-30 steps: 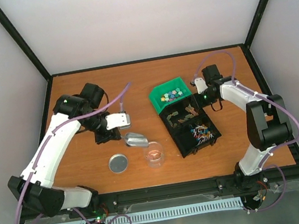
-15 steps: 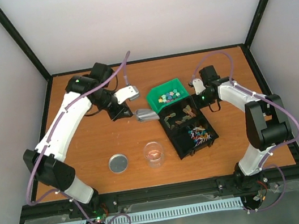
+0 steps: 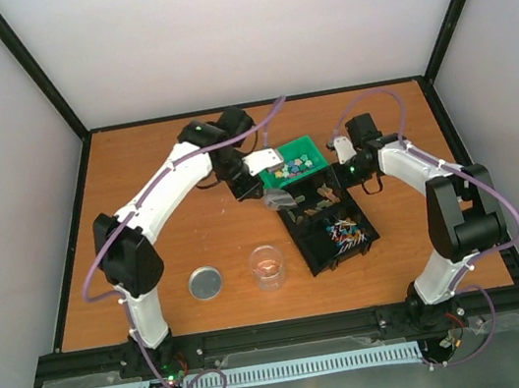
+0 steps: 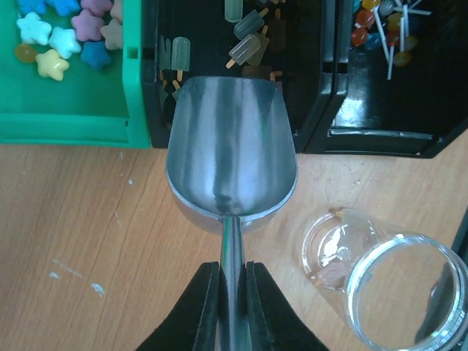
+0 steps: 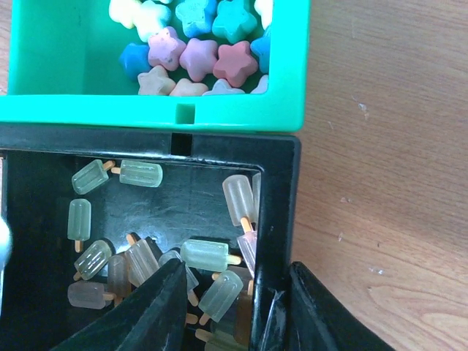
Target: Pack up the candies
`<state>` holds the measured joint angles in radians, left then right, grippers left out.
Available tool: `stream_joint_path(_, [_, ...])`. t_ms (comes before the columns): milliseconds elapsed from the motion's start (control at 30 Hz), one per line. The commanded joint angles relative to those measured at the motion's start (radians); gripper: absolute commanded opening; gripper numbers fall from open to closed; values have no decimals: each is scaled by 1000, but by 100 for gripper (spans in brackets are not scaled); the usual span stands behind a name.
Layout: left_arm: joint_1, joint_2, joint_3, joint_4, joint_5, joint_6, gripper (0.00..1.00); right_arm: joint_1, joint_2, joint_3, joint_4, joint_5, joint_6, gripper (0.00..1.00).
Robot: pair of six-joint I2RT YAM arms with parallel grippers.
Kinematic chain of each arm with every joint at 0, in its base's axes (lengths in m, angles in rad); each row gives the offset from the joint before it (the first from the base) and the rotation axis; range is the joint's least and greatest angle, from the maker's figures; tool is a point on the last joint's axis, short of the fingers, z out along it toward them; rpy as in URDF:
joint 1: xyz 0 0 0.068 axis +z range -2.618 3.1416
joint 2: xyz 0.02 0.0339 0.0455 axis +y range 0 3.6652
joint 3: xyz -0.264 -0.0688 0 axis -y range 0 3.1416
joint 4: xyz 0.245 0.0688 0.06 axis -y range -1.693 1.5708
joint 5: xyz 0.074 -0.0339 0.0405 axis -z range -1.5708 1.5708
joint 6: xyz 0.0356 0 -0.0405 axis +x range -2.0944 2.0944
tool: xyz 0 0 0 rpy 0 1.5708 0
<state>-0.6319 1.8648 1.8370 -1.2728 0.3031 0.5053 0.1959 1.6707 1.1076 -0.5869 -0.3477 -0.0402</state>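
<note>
Since my bases sit at the near edge, closest to me on the wooden table (image 3: 137, 175) are a round metal lid (image 3: 206, 283) and a clear jar (image 4: 398, 292), standing apart. Just past the jar comes a black bin (image 4: 380, 95) of small round lollipops (image 4: 387, 29). Beside it my left gripper (image 4: 232, 267) is pressed tight on the slim handle of a metal scoop (image 4: 230, 157). The scoop's bowl is bare, and its lip overlaps the edge of the middle black bin (image 5: 276, 219), which holds pale ice-lolly sweets (image 5: 139, 173). My right gripper (image 5: 235, 270) has its jaws spread astride that bin's side wall, one finger inside and one outside over the wood. Farthest, touching the middle bin, is the green bin (image 5: 73, 80). The candies (image 5: 197, 55) lie heaped in it: pink, blue, yellow and white stars.
</note>
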Motion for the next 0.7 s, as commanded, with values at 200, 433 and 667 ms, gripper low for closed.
stream_joint_path(200, [-78, 134, 106, -18, -157, -11, 1, 3, -56, -54, -12, 32, -45, 33])
stream_joint_path(433, [-121, 233, 189, -57, -206, -15, 1, 4, -25, -62, 6, -13, -4, 22])
stream_joint_path(667, [-146, 370, 310, -134, -205, -19, 1, 5, -11, -65, 18, -26, 20, 3])
